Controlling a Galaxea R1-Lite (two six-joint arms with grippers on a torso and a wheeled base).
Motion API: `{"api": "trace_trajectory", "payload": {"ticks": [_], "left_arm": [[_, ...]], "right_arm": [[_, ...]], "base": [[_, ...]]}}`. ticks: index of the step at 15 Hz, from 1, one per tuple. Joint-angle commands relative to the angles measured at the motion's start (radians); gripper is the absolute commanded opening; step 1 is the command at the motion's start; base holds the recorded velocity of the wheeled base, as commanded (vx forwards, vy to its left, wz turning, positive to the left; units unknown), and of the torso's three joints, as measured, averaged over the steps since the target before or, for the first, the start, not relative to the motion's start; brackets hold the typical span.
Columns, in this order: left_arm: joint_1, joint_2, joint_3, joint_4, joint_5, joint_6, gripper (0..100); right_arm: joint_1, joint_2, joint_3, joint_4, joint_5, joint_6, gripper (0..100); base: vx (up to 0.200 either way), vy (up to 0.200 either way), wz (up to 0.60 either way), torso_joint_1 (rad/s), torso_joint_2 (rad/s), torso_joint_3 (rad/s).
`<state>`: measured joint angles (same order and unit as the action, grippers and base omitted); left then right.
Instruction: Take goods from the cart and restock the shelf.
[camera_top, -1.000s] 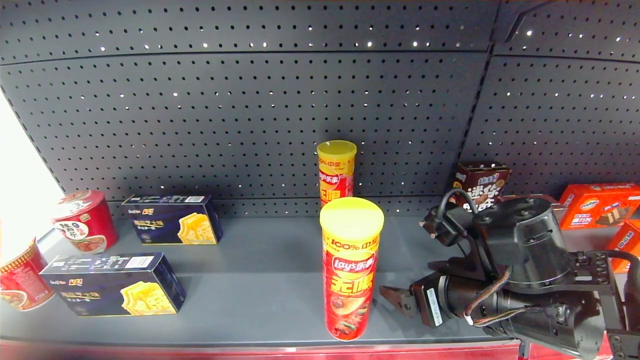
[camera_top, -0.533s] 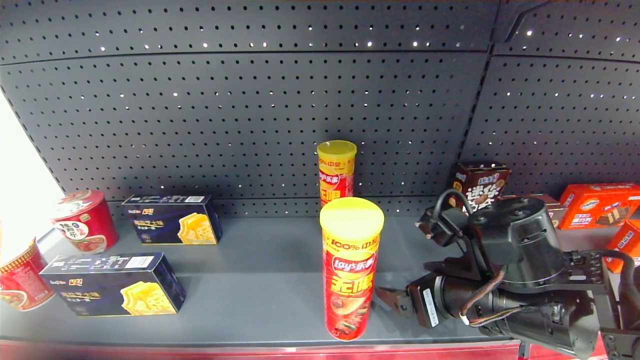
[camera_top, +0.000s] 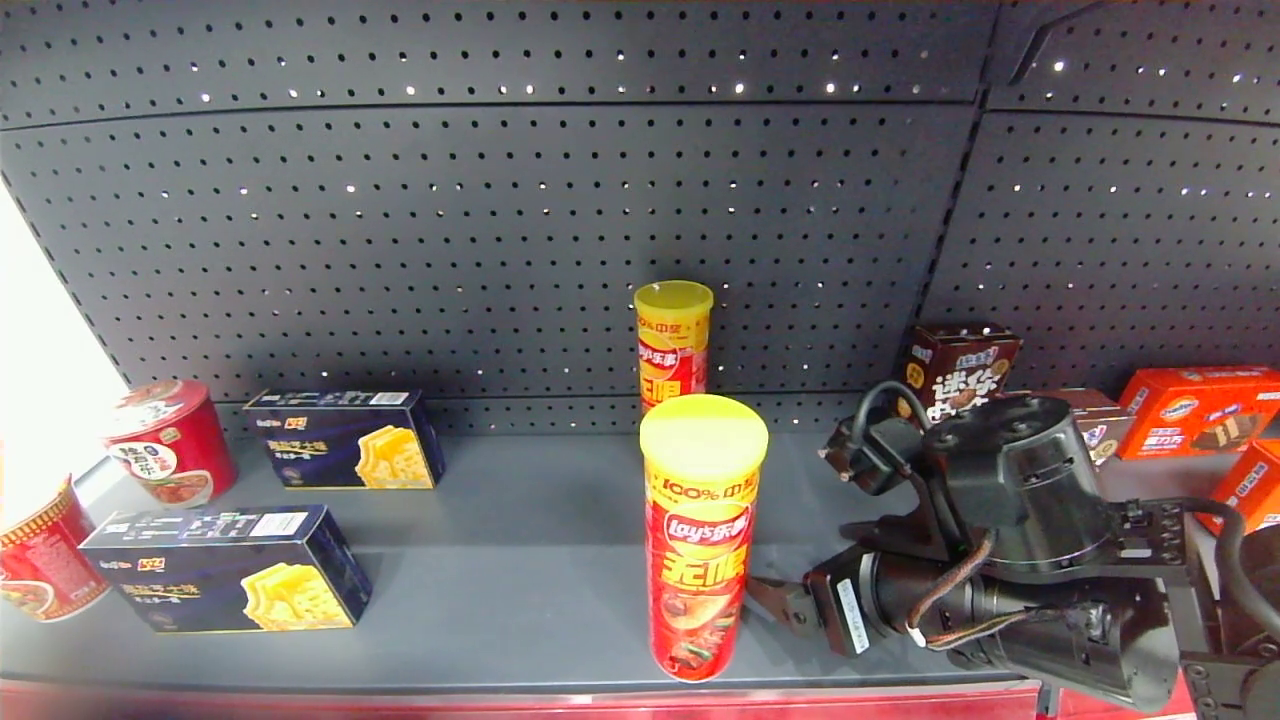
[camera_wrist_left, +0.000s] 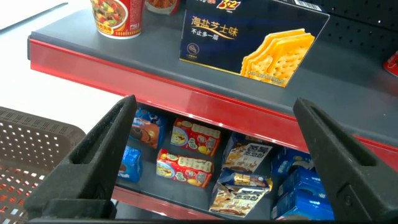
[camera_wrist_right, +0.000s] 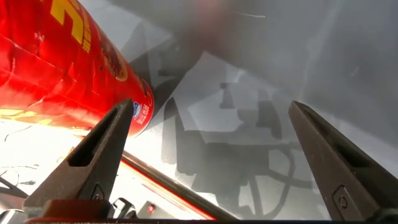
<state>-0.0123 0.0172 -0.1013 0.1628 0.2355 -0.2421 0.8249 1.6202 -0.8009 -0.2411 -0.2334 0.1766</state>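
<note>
While right pincer (camera_wrist_right: 211, 107) sits spread wide and empty just right of the chip can (camera_top: 700, 540), red-label can stands upright at shelf (camera_top: 500, 560) front edge. Left pincer (camera_wrist_left: 214, 102) also wide, empty.

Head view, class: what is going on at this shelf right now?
The robot is restocking. Its right gripper is open beside the front chip can, which stands upright near the front edge of the shelf; the can is not gripped. A second chip can stands behind it by the back panel. The left gripper is open and empty, out in front of the shelf.
</note>
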Motion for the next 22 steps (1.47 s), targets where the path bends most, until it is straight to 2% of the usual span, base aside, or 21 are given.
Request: {"api": "trace_trajectory", "payload": {"ticks": [1,9,15,17,19,22], "left_arm": [[0.0,0.001,0.0,0.0,0.001,0.0,100],[0.0,0.001,0.0,0.0,0.001,-0.002,100],[0.0,0.001,0.0,0.0,0.001,-0.002,100],[0.0,0.003,0.0,0.0,-0.002,-0.002,100],[-0.001,0.003,0.0,0.003,-0.009,0.0,100],[-0.001,0.003,0.0,0.003,-0.013,0.0,100]], "right_arm": [[0.002,0.007,0.0,-0.011,0.0,0.0,100],[0.007,0.004,0.015,-0.017,0.014,-0.002,100],[-0.029,-0.183,0.035,-0.017,0.008,-0.002,100],[-0.043,-0.301,0.081,-0.009,0.008,-0.003,100],[-0.069,-0.415,0.181,-0.011,0.008,-0.006,100],[-0.162,-0.577,0.276,-0.006,0.009,-0.008,100]], "base": [[0.0,0.0,0.0,0.0,0.0,0.0],[0.0,0.0,0.0,0.0,0.0,0.0],[0.0,0.0,0.0,0.0,0.0,0.0],[0.0,0.0,0.0,0.0,0.0,0.0],[0.0,0.0,0.0,0.0,0.0,0.0],[0.0,0.0,0.0,0.0,0.0,0.0]]}}
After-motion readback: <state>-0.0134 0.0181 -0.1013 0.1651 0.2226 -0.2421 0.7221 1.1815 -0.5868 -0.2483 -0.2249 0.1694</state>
